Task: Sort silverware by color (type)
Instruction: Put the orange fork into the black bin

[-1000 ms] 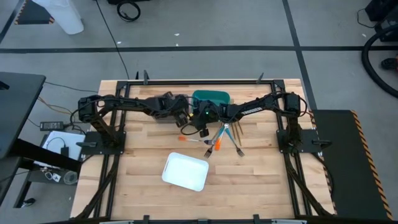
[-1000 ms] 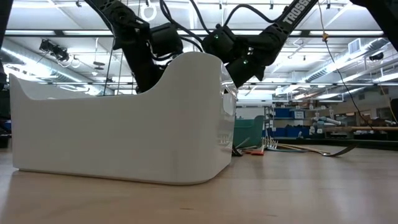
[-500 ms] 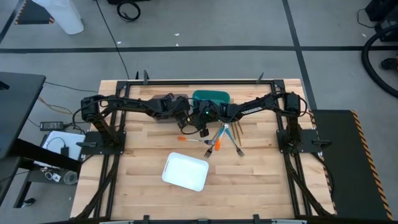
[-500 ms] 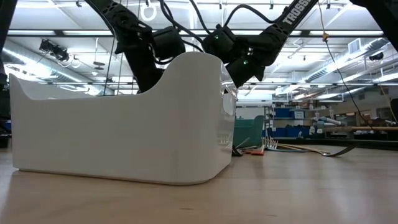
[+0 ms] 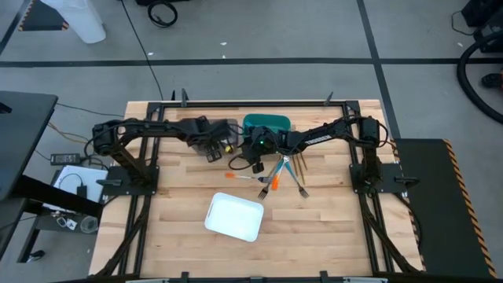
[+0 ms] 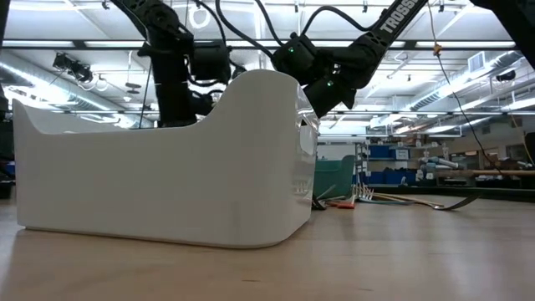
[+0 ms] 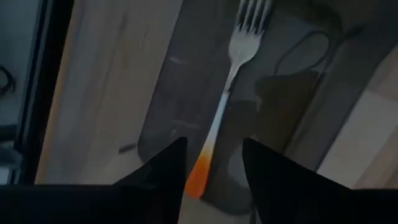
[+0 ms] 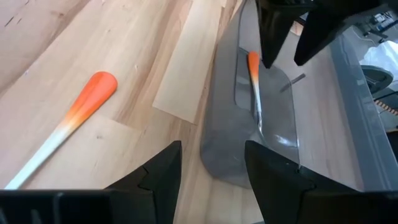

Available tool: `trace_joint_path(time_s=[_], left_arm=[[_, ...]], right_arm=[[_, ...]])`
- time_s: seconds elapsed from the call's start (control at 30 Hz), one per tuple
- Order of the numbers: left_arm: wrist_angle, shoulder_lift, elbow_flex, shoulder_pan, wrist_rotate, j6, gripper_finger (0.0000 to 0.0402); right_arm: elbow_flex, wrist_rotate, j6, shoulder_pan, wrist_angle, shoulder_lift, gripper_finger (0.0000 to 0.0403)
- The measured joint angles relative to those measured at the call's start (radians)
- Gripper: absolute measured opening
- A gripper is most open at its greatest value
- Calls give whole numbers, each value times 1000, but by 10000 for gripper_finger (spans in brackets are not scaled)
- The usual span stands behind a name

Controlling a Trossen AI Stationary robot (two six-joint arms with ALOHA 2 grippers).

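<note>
You've got the wooden table (image 5: 181,204) with the white tray (image 5: 234,217) near its front edge, bare and unused, and the teal bin (image 5: 267,123) at the back. The clear grey bin (image 8: 249,124) sits just beside the teal one, and in it lies one orange-handled fork (image 7: 225,102), flat on the floor, handle toward your left gripper (image 7: 212,163). That gripper hangs right above the bin with its fingers apart and nothing between them, so the fork looks freshly dropped where the orange pieces belong. Your right gripper (image 8: 211,163) hovers low, fingers partly open and empty, facing another orange handle (image 8: 87,99) on the bare wood, likely your next pick. The rest of the silverware (image 5: 283,174) fans out between the teal bin and the tray.
</note>
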Motion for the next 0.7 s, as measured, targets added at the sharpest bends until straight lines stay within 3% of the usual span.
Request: trace_joint_path(time_s=[0.13,0.33,0.7], left_arm=[[1,-33,0,-19,-13,-10,160],[64,-166,-46,-103,-123,-12,160],[157,-404,-206,-303,-121,-136,160]], right_arm=[[0,9,15,0,-13,-1,187],[-2,71,54,7,-109,-45,187],[-1,102,268,78,-336,-192,187]])
